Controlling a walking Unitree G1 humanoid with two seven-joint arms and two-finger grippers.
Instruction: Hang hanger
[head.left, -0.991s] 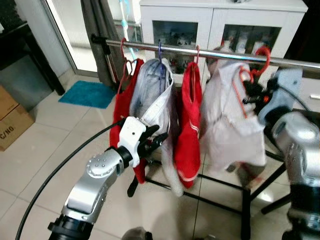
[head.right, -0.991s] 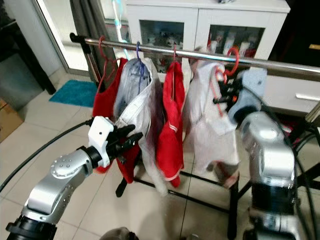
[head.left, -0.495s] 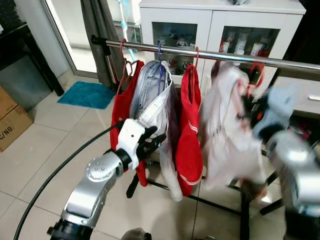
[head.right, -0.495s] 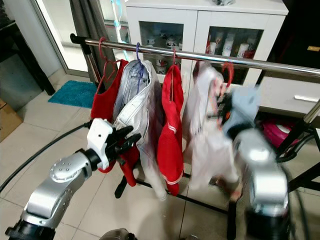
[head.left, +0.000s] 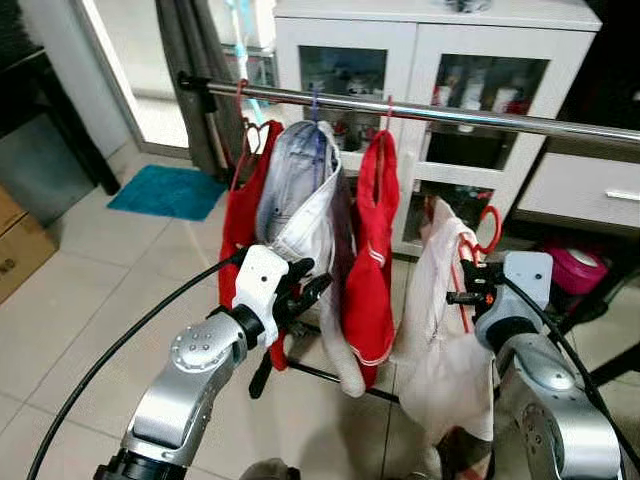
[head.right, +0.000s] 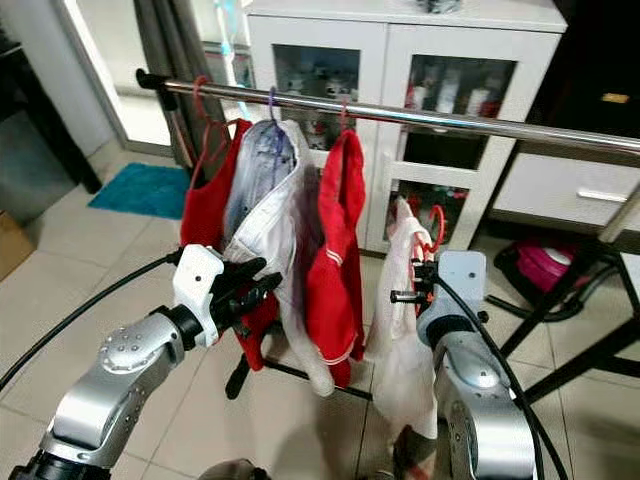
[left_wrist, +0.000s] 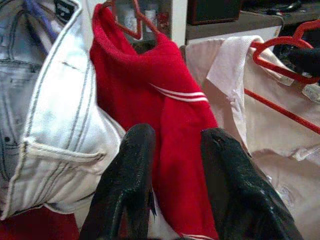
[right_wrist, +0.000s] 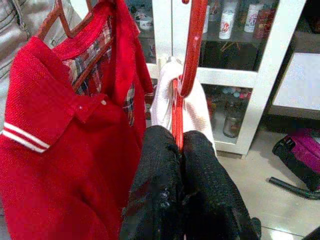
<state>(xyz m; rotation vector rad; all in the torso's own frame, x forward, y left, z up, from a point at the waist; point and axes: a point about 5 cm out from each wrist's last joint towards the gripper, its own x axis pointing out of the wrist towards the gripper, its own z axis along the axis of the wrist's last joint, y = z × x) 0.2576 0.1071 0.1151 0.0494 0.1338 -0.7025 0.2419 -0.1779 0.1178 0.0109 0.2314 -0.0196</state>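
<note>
Left gripper (head.left: 312, 288) hovers by the red and white garments near the left end of the rail (head.left: 520, 120), its fingers slightly apart and holding nothing, much as a moment ago. Further right, the right gripper (head.left: 466, 297) is clamped on the neck of the red hanger (head.left: 487, 232) carrying the pale shirt (head.left: 440, 340). A second ago that hook was up at the rail; now it has dropped well below it, so the hanging is undone and needs another lift.
</note>
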